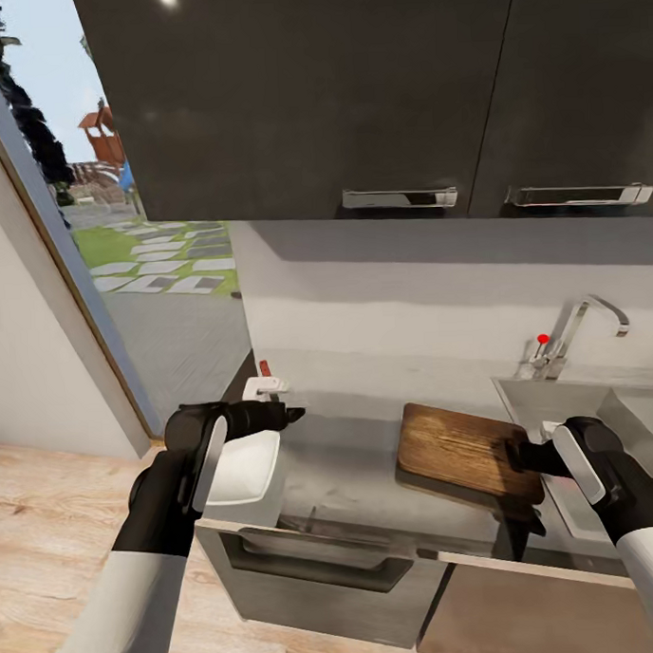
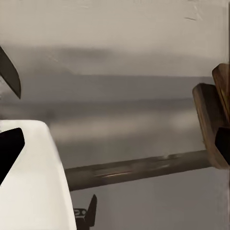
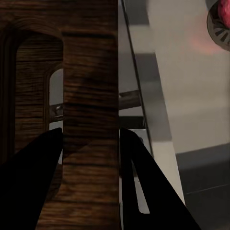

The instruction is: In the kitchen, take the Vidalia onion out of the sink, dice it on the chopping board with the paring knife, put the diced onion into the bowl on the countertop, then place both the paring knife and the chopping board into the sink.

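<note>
Right tool is clamped on the handle-hole end of the chopping board, which is mostly on the table beside the sink. Thin edge grip: board may pivot, slip, or hit the rim. Left tool, over the bowl, holds the paring knife.

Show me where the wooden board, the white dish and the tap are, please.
chopping board (image 1: 455, 446): head view, on the middle of its wooden top.
bowl (image 1: 249, 466): head view, on its white inside surface.
tap (image 1: 592, 307): head view, on the bend of its chrome spout.
</note>
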`<state>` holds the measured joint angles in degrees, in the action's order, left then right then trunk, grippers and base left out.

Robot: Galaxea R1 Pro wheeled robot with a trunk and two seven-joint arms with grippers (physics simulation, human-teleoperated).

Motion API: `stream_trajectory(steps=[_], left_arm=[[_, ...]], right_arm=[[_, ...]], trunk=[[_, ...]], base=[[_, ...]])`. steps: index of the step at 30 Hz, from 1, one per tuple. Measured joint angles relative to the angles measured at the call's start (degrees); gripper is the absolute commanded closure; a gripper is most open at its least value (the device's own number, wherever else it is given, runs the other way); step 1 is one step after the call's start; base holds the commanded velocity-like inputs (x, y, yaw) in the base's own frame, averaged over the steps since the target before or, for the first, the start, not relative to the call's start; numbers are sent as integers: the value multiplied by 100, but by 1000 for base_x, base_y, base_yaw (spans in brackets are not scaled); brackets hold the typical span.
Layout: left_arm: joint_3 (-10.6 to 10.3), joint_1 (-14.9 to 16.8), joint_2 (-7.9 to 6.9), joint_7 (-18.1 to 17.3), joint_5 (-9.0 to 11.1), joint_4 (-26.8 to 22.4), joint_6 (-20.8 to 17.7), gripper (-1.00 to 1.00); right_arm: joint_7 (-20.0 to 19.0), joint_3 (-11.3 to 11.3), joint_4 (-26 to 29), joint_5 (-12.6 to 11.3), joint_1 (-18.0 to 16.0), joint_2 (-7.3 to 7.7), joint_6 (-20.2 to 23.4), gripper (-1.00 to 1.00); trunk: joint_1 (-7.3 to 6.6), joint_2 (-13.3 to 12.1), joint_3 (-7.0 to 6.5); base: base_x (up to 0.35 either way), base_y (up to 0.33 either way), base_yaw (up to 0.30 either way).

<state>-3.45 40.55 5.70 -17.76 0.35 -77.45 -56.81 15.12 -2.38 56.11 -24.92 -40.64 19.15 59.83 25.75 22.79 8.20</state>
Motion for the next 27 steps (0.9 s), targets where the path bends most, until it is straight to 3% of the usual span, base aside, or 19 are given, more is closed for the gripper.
stream_trajectory(steps=[6, 11, 27], left_arm=[[0, 0, -1, 0, 0, -68, -4, -100], [-1, 4, -1, -1, -1, -73, -1, -100], [-1, 1, 0, 0, -1, -56, -3, -100]], right_arm=[[0, 1, -1, 7, -1, -1, -1, 100], [2, 0, 1, -20, -1, -1, 0, 100], [0, 15, 0, 9, 0, 0, 1, 100]], trunk=[[0, 0, 0], [0, 0, 0], [1, 0, 0]], base=[[0, -12, 115], [0, -218, 154], [-71, -71, 4]])
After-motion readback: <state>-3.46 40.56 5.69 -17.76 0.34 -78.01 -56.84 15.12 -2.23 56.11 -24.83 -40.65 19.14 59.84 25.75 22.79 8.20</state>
